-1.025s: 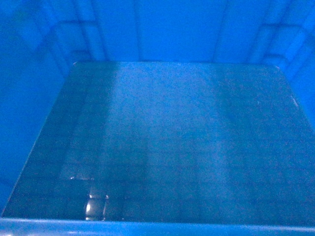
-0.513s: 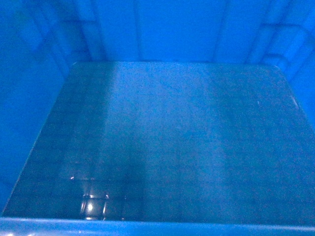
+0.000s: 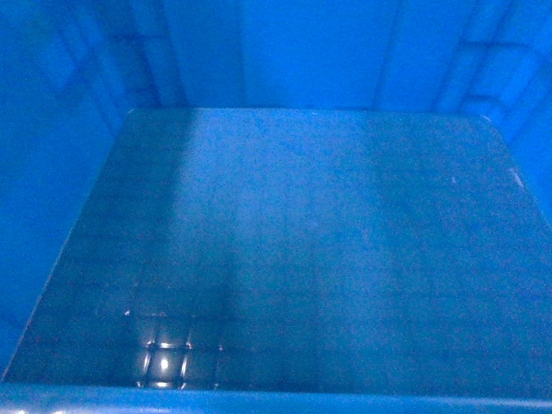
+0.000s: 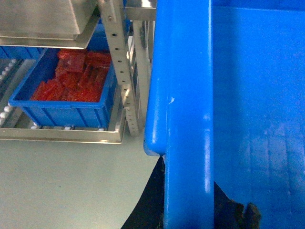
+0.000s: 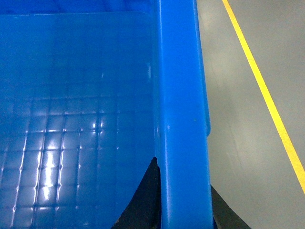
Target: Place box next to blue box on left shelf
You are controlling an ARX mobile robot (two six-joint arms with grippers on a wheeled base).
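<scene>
— Where is the box [image 3: 293, 241]?

— Between my arms, off the grey floor [image 5: 238, 95]. My left gripper [image 4: 190, 200] clamps its left rim, my right gripper [image 5: 183, 200] its right rim.

— And the left shelf [image 4: 62, 133]?

— Just beside it; a smaller blue bin [image 4: 66, 102] of red parts [image 4: 71, 78] sits on its rollers.

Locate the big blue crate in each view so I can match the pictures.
Head: the box fills the frame; only its floor and inner walls show.
Left wrist: its thick rim runs top to bottom at centre, interior to the right; the left gripper clamps that rim at the bottom edge.
Right wrist: interior on the left, rim at centre, the right gripper clamping it.
Shared landmark: the grid-embossed floor.
</scene>
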